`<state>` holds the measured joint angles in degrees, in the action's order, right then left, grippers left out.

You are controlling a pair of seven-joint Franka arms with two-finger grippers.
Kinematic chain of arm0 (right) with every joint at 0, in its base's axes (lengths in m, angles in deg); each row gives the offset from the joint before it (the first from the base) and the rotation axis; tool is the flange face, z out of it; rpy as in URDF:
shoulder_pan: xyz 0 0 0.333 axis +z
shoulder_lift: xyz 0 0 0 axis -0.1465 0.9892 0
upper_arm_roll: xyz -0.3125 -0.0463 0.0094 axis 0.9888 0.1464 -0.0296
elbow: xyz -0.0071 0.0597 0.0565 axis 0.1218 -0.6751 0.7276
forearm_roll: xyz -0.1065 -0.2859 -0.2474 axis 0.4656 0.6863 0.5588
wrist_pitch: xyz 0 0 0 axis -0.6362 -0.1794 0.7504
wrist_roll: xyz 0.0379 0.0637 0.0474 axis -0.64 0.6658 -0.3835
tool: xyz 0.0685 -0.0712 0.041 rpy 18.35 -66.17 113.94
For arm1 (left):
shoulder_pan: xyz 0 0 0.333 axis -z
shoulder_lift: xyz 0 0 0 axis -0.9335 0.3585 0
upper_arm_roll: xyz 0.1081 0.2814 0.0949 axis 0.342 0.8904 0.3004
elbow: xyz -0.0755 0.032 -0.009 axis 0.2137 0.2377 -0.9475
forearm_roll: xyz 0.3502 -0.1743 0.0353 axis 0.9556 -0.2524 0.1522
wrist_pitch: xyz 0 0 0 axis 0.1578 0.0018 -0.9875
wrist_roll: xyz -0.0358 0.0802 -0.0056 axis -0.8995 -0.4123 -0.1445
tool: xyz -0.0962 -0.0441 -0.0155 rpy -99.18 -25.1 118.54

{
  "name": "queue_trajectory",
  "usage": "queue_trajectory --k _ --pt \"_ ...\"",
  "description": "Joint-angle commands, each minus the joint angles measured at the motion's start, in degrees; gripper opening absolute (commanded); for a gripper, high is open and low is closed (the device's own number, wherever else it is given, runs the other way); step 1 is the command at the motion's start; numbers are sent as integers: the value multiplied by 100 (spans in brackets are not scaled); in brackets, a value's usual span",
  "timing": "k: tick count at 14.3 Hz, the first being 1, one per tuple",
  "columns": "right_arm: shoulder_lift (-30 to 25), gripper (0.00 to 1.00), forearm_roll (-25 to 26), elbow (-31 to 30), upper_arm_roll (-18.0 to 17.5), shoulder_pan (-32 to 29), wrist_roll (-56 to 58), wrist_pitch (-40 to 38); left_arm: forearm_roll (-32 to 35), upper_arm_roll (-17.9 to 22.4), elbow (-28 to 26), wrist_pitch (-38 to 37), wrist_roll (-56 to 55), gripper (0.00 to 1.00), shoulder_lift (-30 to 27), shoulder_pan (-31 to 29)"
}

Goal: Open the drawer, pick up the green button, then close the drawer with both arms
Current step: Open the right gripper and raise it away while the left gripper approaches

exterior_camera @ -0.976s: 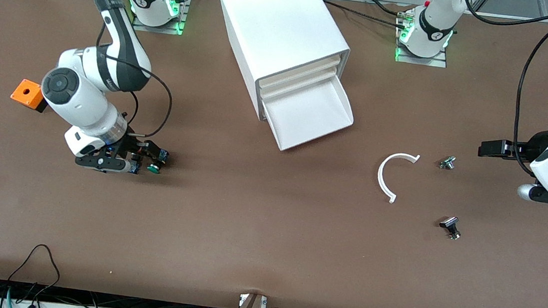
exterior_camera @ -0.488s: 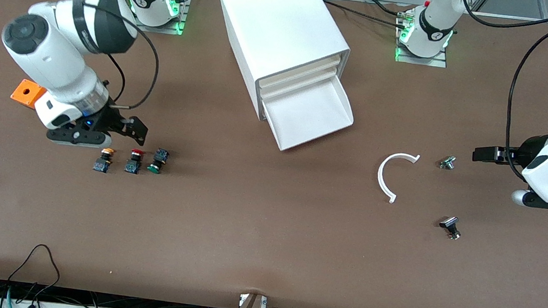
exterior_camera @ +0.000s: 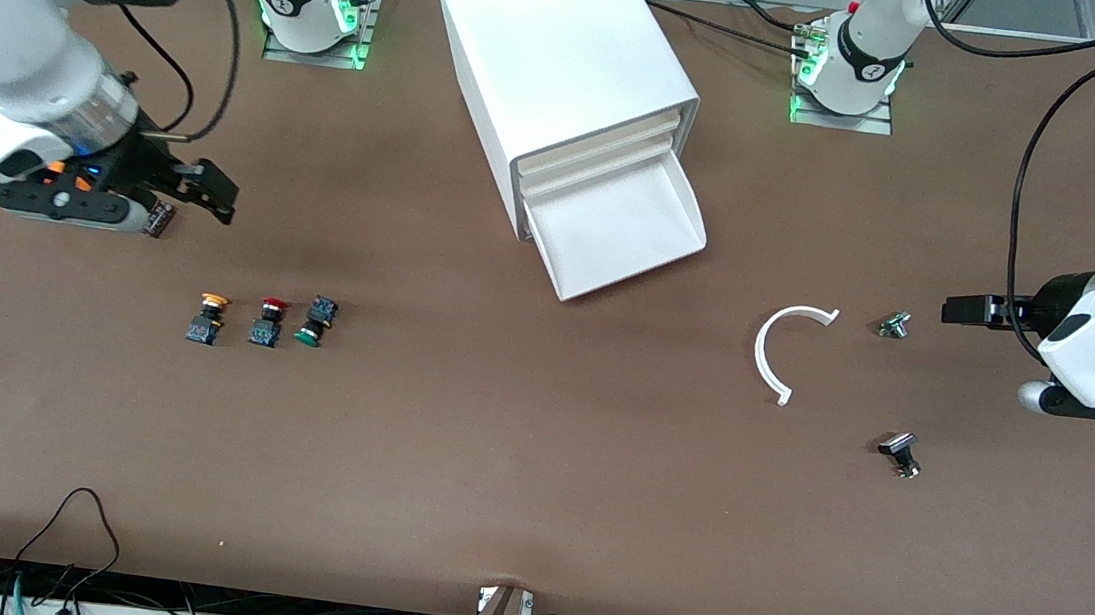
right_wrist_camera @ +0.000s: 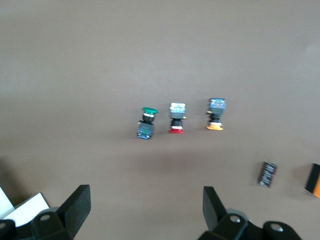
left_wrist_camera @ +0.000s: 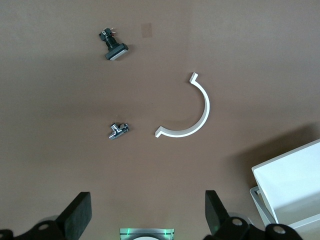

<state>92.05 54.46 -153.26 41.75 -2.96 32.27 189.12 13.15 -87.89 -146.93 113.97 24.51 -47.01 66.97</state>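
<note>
White jointed arms (exterior_camera: 22, 26), dark joint bands, black cables, black fingers (right_wrist_camera: 75, 205).

brown table (exterior_camera: 530, 487) with cabinet (exterior_camera: 560, 68), buttons (exterior_camera: 261, 320), perhaps clips (exterior_camera: 899, 452)

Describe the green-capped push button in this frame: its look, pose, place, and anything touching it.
The small push button with a round green cap and black-and-blue body lies on its side on the brown table, cap pointing toward the front camera. It ends a row of three alike, beside the red-capped button, apart from it, on the side toward the white cabinet. Nothing touches it but the table; no gripper is on it.
</note>
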Motion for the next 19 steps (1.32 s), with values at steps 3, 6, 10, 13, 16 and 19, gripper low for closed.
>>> queue_trajectory --k 3,6,10,13,16,19 --pt "65 99 20 895 -93 -528 343 -954 -341 -55 -495 733 -606 100 -63 -79" --pt "-49 99 20 1133 -14 -512 264 -1378 -457 -64 -655 1148 -1142 100 -11 26" --pt "-348 99 29 1125 189 -344 255 -1466 -405 -73 -831 1482 -1811 100 42 421" --pt "-480 99 29 1090 319 -187 150 -1511 -378 -73 -840 1605 -2049 100 174 562" --pt "-472 99 38 1064 400 -107 149 -1493 -361 -73 -892 1991 -2208 100 288 755" --pt "-472 99 38 959 408 -116 141 -1502 -369 -73 -998 2570 -2286 100 411 913"
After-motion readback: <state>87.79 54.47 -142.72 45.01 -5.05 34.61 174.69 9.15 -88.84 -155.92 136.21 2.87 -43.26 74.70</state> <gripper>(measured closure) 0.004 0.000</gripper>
